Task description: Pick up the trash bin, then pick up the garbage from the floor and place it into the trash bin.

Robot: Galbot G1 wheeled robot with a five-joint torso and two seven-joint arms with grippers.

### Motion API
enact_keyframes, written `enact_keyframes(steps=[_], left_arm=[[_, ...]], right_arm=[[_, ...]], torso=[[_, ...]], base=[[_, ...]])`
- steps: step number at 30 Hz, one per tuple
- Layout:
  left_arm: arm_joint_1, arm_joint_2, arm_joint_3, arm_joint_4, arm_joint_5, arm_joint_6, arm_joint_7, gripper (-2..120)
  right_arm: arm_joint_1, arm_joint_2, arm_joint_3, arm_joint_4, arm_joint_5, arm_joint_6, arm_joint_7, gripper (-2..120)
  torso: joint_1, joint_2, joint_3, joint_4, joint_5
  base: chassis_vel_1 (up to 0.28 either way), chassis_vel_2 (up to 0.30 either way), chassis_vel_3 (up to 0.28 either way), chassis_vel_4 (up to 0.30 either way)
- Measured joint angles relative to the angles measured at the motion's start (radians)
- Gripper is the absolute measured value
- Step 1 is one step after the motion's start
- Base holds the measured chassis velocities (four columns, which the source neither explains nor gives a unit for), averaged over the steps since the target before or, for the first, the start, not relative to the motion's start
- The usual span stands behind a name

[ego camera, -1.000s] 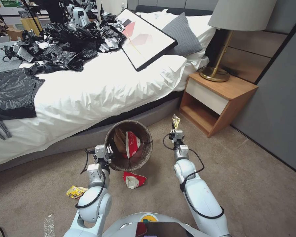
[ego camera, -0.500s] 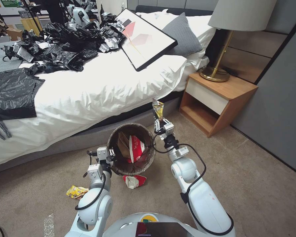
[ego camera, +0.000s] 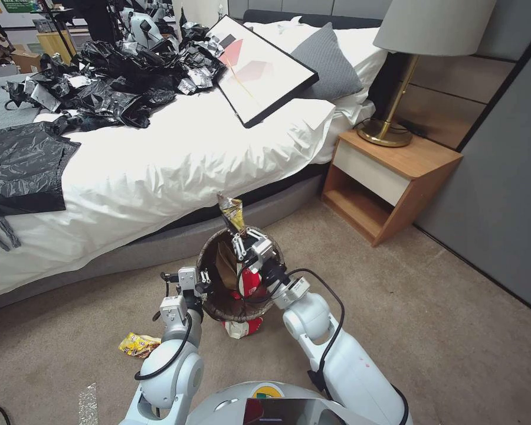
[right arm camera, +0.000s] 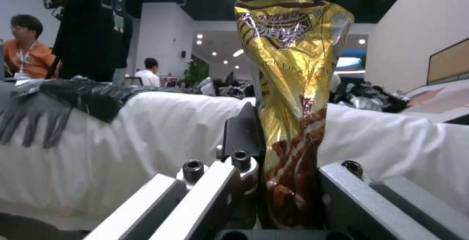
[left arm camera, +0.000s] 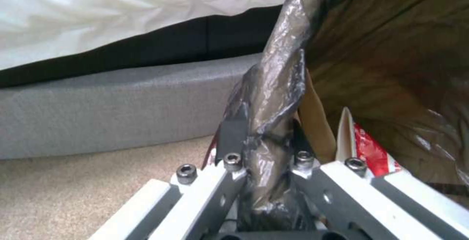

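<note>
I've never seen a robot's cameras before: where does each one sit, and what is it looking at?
Head view: atop the robot, looking down past both arms at the trash bin beside the bed.
Left wrist view: behind the left end effector, which pinches the bin's bagged rim.
Right wrist view: behind the right end effector, which holds a yellow wrapper.
Shared: all three show the bed.

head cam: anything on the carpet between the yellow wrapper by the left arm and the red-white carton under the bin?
Head view: the left arm's forearm crosses in front of that stretch; the visible carpet between the yellow wrapper and the red-white carton is bare.
</note>
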Motion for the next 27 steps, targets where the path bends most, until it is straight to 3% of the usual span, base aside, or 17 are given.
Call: enact_keyframes(steps=[13,27], left_arm=[[0.005,0.000,-0.002,-0.011,-0.002,0.023,0.001,2],[-0.001,0.002,-0.009,-0.019,-0.023,0.042,-0.008,2]], right_arm=[[0.008,0.003,-0.108,-0.034,-0.017,-0.022,-0.005,0],[-0.045,-0.007,-0.095,-0.088,-0.038,-0.011,-0.006,0]], torso=[[0.000,0.000,0.000,0.0000,0.0000],[0.000,0.000,0.000,-0.0001,0.0001]], base=[[0.000,0.000,0.000,0.000],[0.000,0.000,0.000,0.000]])
